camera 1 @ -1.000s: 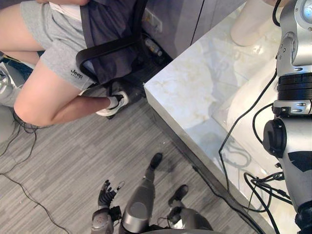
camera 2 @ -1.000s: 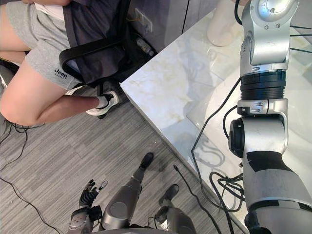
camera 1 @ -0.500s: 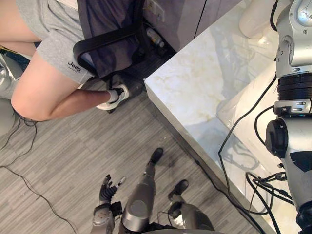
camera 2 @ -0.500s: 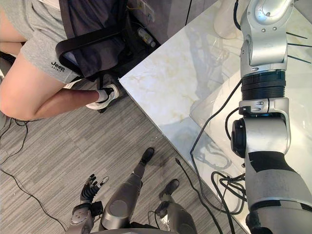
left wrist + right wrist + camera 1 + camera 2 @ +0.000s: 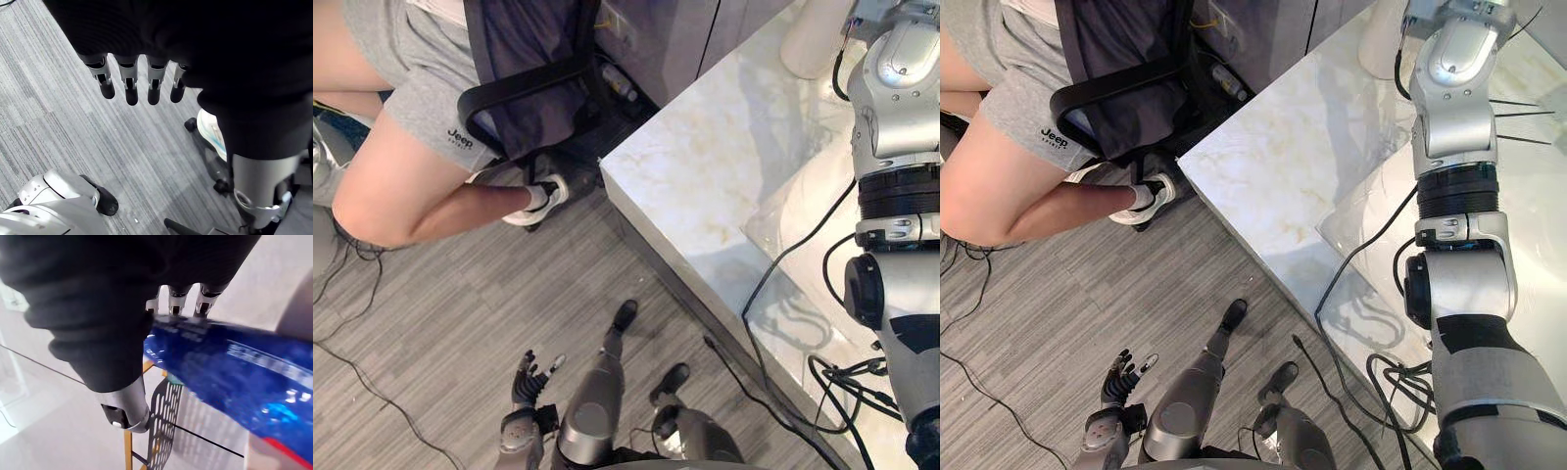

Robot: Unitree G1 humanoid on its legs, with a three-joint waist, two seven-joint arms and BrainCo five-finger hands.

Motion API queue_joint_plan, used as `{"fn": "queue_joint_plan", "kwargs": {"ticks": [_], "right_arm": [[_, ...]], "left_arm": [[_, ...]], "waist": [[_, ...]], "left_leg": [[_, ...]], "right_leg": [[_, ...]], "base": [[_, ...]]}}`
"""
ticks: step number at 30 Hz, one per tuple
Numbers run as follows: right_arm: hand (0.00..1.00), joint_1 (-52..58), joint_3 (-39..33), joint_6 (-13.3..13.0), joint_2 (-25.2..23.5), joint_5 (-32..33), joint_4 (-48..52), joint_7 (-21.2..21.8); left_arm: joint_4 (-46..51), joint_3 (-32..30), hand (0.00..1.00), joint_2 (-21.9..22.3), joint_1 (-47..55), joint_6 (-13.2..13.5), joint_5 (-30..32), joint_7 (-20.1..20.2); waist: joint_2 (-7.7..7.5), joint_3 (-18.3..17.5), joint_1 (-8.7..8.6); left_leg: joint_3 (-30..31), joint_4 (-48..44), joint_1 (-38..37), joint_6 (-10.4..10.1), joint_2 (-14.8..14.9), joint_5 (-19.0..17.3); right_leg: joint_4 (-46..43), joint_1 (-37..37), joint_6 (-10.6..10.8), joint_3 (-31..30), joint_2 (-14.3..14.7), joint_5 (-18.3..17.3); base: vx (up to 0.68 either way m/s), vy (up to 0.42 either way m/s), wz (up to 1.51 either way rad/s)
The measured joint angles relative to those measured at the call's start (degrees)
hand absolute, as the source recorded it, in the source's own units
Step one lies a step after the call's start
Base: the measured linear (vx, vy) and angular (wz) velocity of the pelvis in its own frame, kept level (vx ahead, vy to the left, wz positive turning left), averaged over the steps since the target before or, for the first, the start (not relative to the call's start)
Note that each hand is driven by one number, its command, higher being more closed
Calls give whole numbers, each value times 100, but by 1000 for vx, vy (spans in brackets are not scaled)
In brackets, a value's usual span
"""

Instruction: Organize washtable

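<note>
Marble washtable (image 5: 705,166); R robot hand (image 5: 113,345) grips blurred blue tube (image 5: 220,377), end cut off; L robot hand (image 5: 130,81) straight-fingered.

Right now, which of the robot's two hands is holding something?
The right hand, curled round a blue pack; the left hand hangs open and empty above the floor.

You had the blue tube (image 5: 220,377) in your right hand (image 5: 98,308). It was glossy, with pale print along its length and a red patch at the end farthest from the palm. It lay crosswise against the fingers (image 5: 204,303), their tips curled over one long edge, the thumb (image 5: 122,406) beside its near end. Most of its length slanted out past the fingers.
</note>
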State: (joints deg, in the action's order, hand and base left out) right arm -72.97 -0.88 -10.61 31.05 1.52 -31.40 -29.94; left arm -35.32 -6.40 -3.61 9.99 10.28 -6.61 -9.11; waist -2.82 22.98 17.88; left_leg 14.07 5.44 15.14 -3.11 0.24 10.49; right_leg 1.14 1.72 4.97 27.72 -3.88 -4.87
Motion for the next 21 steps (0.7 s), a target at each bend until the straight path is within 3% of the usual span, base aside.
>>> {"fn": "queue_joint_plan", "kwargs": {"ticks": [12,14,17,21], "right_arm": [[0,574,-344,-4,-87,-126,899,7],[0,749,-428,-4,-63,-176,1253,15],[0,1239,-489,-14,1,-232,1966,68],[0,2105,-618,-73,441,-399,2873,350]], "left_arm": [[-8,-15,0,-9,0,-106,13,22],[-12,-58,0,-11,0,-112,14,25],[-27,-119,0,-93,16,-142,14,29],[-125,-321,0,-133,18,-189,21,42]], "waist": [[-51,-31,-148],[-122,-82,-183],[-369,-265,-339],[-668,-606,-644]], "left_leg": [[5,2,-157,1,-6,19],[-4,2,-206,1,-4,19],[-47,2,-258,1,8,16],[-304,3,-453,31,34,-15]], "right_leg": [[-14,-170,0,14,-6,1],[13,-226,0,8,1,1],[23,-266,0,-25,11,1],[12,-360,-6,-228,-15,9]], "base": [[-7,16,1],[0,0,0],[-5,10,-5],[-29,37,-24]]}}
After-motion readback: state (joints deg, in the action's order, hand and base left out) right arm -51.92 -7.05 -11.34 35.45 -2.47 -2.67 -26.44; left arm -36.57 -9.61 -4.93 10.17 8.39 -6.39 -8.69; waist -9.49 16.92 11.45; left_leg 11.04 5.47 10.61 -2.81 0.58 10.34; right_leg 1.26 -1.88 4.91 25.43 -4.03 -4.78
